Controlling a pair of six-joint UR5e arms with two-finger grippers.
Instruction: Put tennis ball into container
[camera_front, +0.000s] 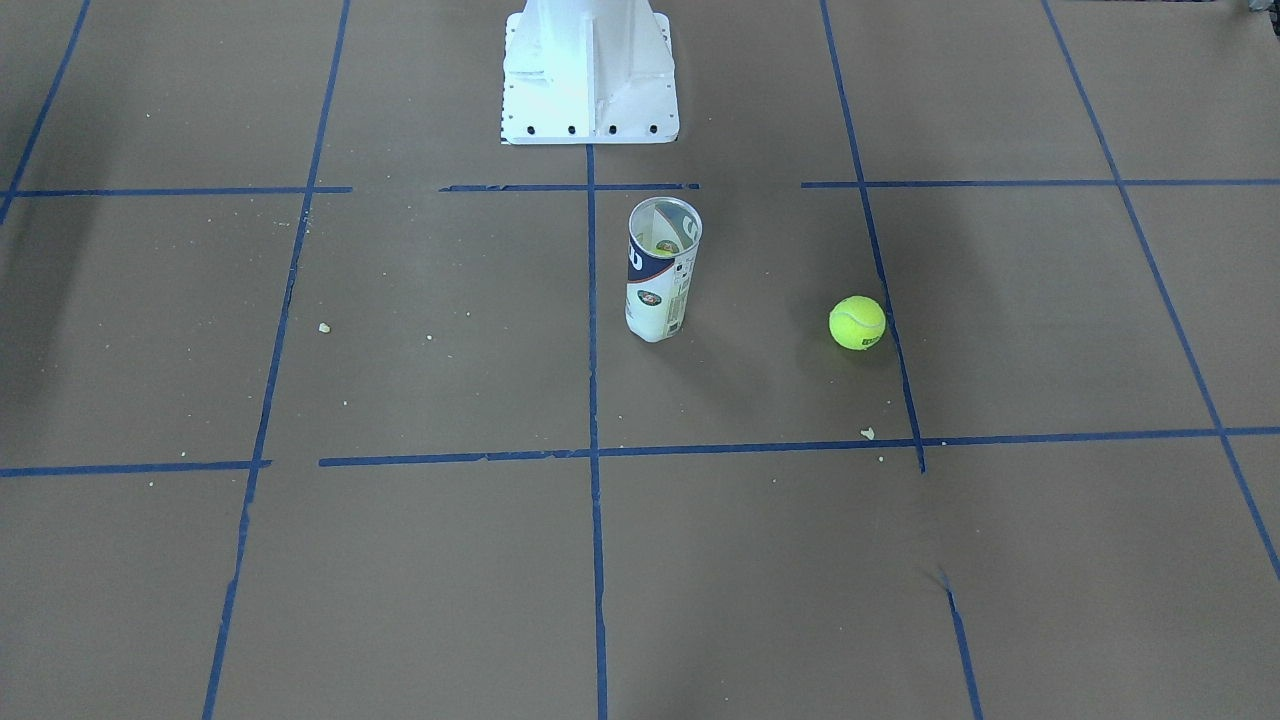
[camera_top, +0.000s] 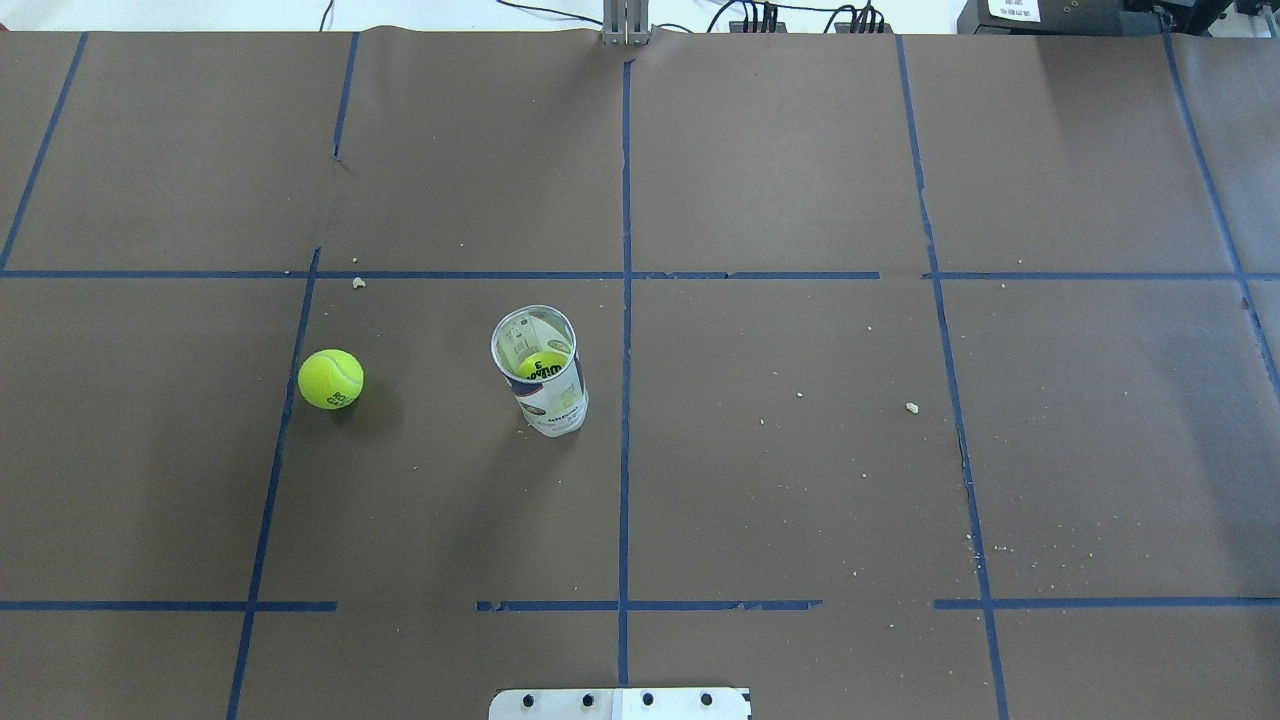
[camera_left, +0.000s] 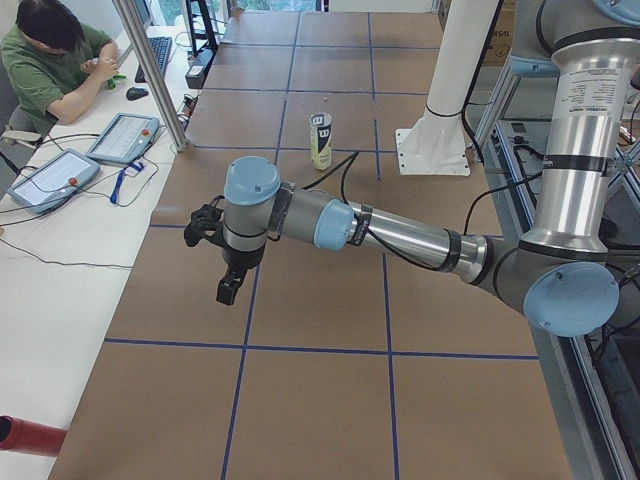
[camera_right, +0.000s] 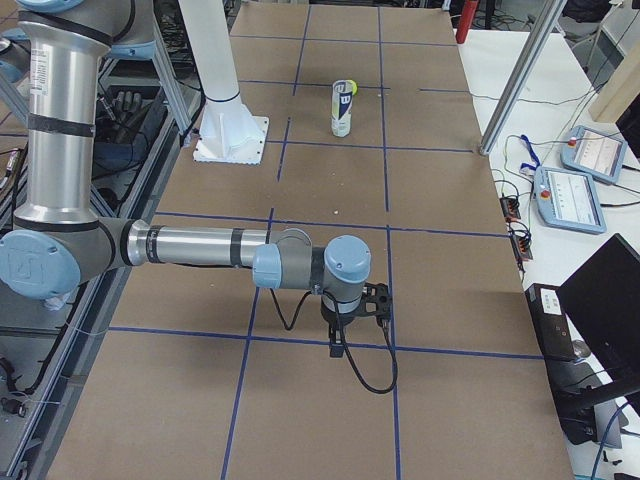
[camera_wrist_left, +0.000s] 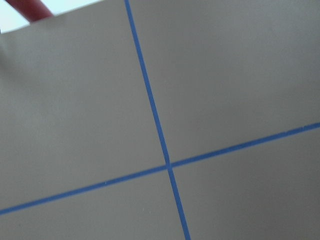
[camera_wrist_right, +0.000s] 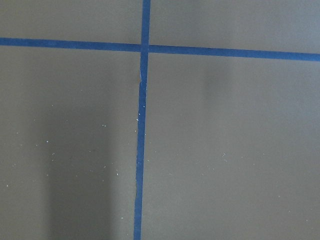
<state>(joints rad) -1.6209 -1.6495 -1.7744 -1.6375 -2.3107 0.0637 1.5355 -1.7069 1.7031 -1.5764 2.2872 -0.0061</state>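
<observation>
One container (camera_top: 556, 402), tennis ball (camera_top: 331, 379) nearby (second inside), left gripper (camera_left: 227, 295), right gripper (camera_right: 336, 350), openness untellable

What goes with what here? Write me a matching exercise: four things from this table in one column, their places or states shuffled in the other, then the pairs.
Things
1. loose ball
2. tube
3. second ball
4. pedestal

Places or states
A. stands upright with its top open
B. white, with bolt holes along its base
C. lies by itself, left of the tube in the overhead view
D. sits inside the tube

Pairs: 1-C, 2-A, 3-D, 4-B
</observation>
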